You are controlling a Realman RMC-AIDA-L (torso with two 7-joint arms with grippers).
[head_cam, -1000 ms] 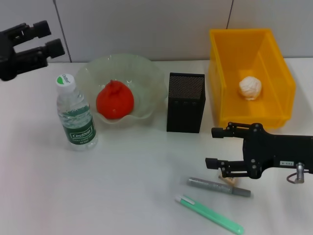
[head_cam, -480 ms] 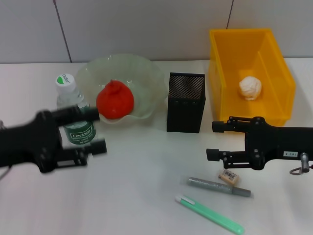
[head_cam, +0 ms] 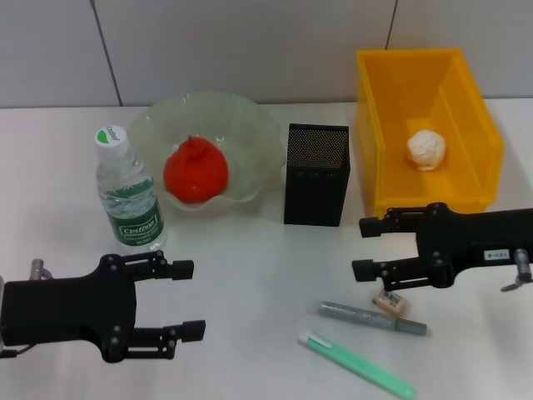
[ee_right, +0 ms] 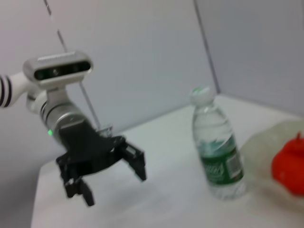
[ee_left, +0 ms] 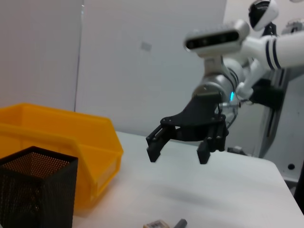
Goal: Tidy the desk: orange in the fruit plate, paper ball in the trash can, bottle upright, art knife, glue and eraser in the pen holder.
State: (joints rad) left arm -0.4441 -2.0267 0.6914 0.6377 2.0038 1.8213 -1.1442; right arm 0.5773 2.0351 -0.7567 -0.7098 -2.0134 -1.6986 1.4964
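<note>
Two grippers hover with fingers spread: the right gripper point(head_cam: 364, 247) just above the eraser point(head_cam: 390, 302), the left gripper point(head_cam: 187, 300) near the upright bottle point(head_cam: 127, 193).

You have the orange point(head_cam: 195, 173) in the fruit plate point(head_cam: 241, 125), the paper ball point(head_cam: 425, 149) in the trash can point(head_cam: 379, 158) and the bottle point(head_cam: 127, 196) upright. Your right gripper point(head_cam: 363, 248), fingers apart, hovers by the eraser point(head_cam: 391, 302); your left gripper point(head_cam: 188, 300) is open near the table's front.

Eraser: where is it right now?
In the head view the eraser lies on the table's right side, just below the open right gripper and touching the grey glue stick.
</note>
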